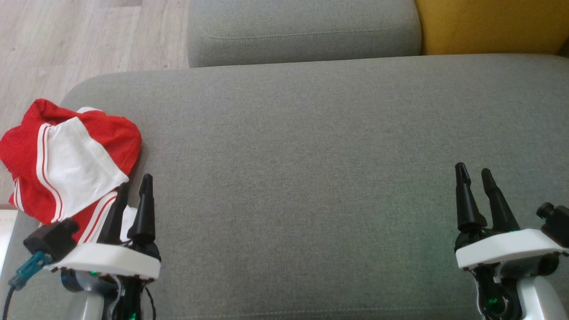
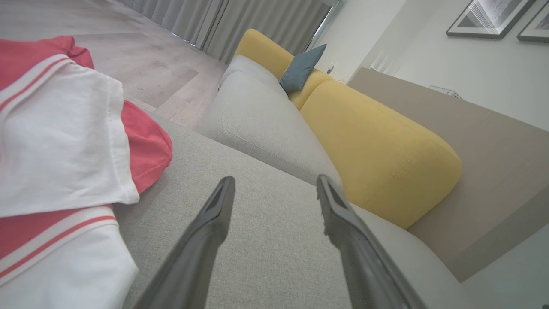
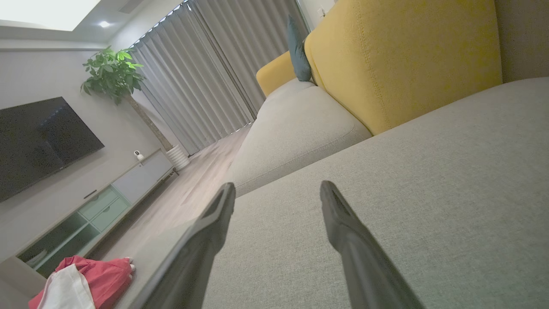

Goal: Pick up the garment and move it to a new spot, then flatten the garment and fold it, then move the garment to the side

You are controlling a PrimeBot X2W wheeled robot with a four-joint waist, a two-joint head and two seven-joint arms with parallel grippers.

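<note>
While bunched up at the sofa's (image 1: 311, 178) left end, garment (image 1: 66, 164) red and white, crumpled, partly past the edge. Left hand (image 1: 135, 181) just beside it, spread wide, holding nothing; touching the cloth or not, cannot tell. Right hand (image 1: 473, 169) well apart at the right end, also spread wide, empty, over bare sofa. Yellow backrest (image 1: 489, 26) behind.

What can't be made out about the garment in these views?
- Head view: the garment lies crumpled, its shape folded under itself; the left tool covers its near edge.
- Left wrist view: the left and bottom edges cut it off.
- Right wrist view: small, cut by the bottom edge.
</note>
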